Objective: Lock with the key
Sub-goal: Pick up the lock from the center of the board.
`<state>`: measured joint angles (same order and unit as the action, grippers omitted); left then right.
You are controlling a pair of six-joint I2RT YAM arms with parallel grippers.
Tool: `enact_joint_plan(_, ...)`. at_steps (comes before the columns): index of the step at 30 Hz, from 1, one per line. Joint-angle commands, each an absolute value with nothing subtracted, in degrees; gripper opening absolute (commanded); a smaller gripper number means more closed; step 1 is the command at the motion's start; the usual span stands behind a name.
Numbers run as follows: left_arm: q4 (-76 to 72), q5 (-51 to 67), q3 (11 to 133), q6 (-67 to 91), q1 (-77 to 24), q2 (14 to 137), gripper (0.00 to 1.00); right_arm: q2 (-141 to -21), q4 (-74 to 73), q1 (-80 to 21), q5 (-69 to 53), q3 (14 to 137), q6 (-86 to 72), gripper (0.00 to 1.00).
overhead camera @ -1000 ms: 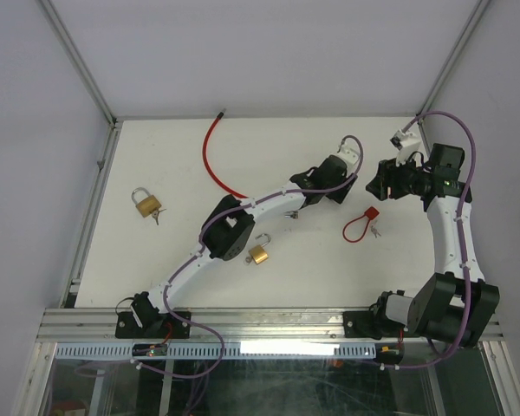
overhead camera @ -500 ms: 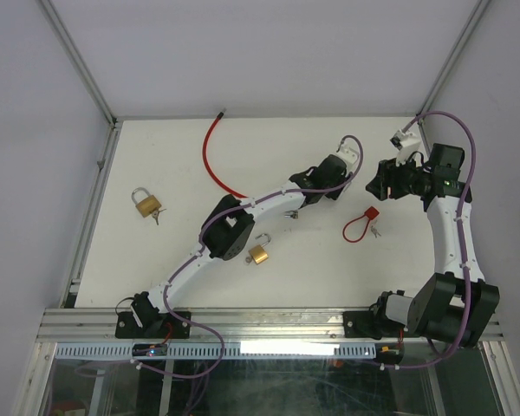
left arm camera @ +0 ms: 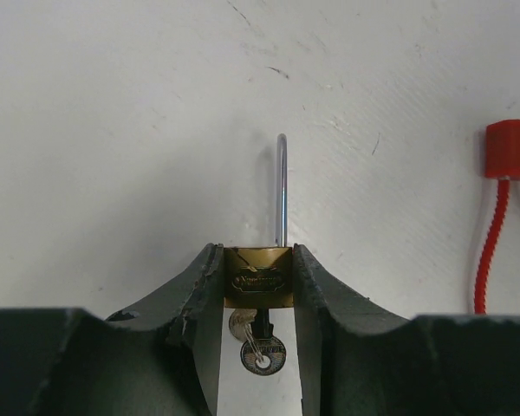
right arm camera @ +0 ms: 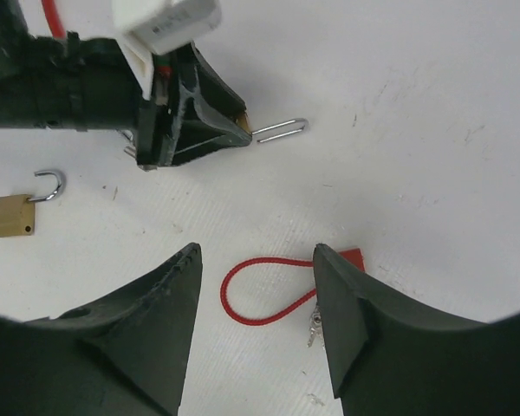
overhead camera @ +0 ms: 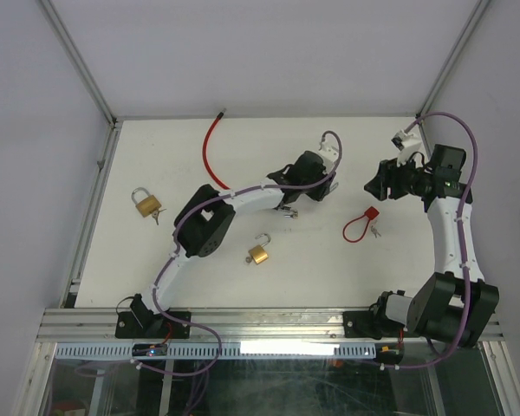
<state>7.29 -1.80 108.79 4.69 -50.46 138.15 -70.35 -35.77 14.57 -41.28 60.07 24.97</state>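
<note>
My left gripper [left arm camera: 257, 253] is shut on a small brass padlock [left arm camera: 258, 277], pinching its body between the fingertips low over the table. A key [left arm camera: 262, 351] sits in the keyhole and a second key hangs behind it. The steel shackle [left arm camera: 281, 191] sticks out past the fingertips and looks open, swung sideways; it also shows in the right wrist view [right arm camera: 282, 130]. In the top view the left gripper [overhead camera: 328, 189] hides the padlock. My right gripper [overhead camera: 371, 185] is open and empty [right arm camera: 256, 251], to the right of the left gripper and raised above the table.
A red cable lock [overhead camera: 360, 225] with keys lies below the right gripper [right arm camera: 269, 290]. Another small brass padlock [overhead camera: 260, 251] with an open shackle lies mid-table. A larger brass padlock [overhead camera: 144, 202] lies at the left. A red cable [overhead camera: 215, 178] lies at the back. Small keys [overhead camera: 286, 213] lie by the left forearm.
My left arm has swung left, carrying its gripper and the padlock away from the right gripper. The right arm has barely moved.
</note>
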Motion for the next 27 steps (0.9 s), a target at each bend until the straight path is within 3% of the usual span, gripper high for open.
enact_joint_plan(1, -5.61, 7.24, 100.98, 5.52, -47.56, 124.29, 0.04, -68.66, -31.5, 14.95, -47.88, 58.8, 23.32, 0.57)
enact_joint_plan(5, -13.64, 13.74, 89.09, 5.44, -46.08, 116.4, 0.04, -70.13, -25.7, 14.41, -56.52, 55.0, 20.02, 0.56)
enact_joint_plan(9, -19.32, 20.31, 76.83, 2.87, -45.56, 108.32, 0.04, -68.14, -8.87, 13.36, -68.7, 46.83, 16.67, 0.58)
enact_joint_plan(15, -19.17, 30.53, 66.41, -1.94, -45.01, 100.3, 0.04, -63.77, -5.54, 12.17, -79.09, 41.29, 33.05, 0.63)
enact_joint_plan(19, -16.66, 36.63, 65.0, -3.18, -44.99, 98.06, 0.04, -64.46, -27.45, 8.85, -81.85, 43.1, 66.22, 0.68)
enact_joint_plan(27, -16.94, 39.17, 60.4, -2.56, -45.0, 93.64, 0.03, -74.29, -53.47, 5.65, -83.9, 51.67, 91.55, 0.63)
